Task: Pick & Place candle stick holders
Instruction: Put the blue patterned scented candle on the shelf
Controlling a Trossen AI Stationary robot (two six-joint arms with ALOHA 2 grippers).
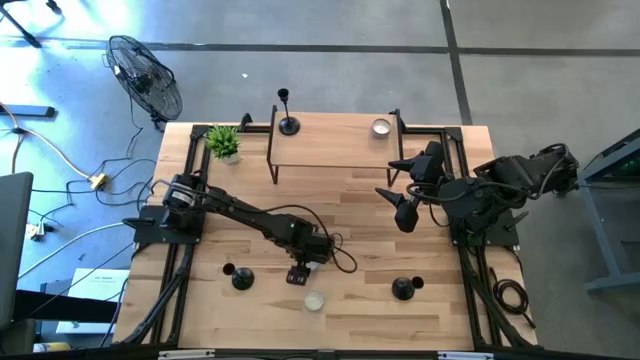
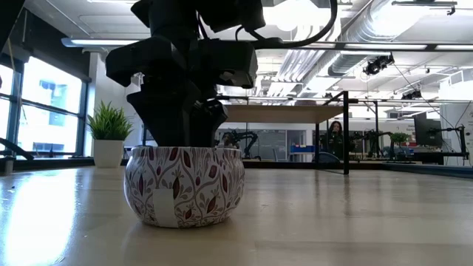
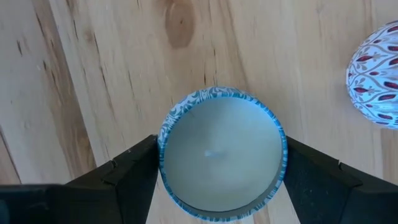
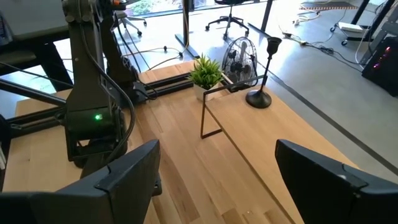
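Tabletop scene with both arms over a wooden table. The left gripper reaches to the middle of the near half of the table, pointing down. Its two dark fingers press against opposite sides of a blue-patterned tealight cup, which is filled with pale wax, so the claw is grasping this cup. The cup rests on the wood and is not lifted.

A red-patterned tealight cup stands just beside the gripper, nearer the table's front edge. In the low view it fills the foreground and hides the gripped cup behind it.

A third tealight cup sits on the right end of a raised wooden shelf at the back of the table. A tall candle stick holder stands upright on the shelf's left end.

Two shorter holders stand on the near half of the table. The left short holder is to the left of the left gripper. The right short holder is well apart on the right.

The right gripper hangs over the right side of the table, in front of the shelf. Its fingers are spread wide with nothing between them.

A potted plant stands at the shelf's left end. A floor fan stands on the floor beyond that corner.
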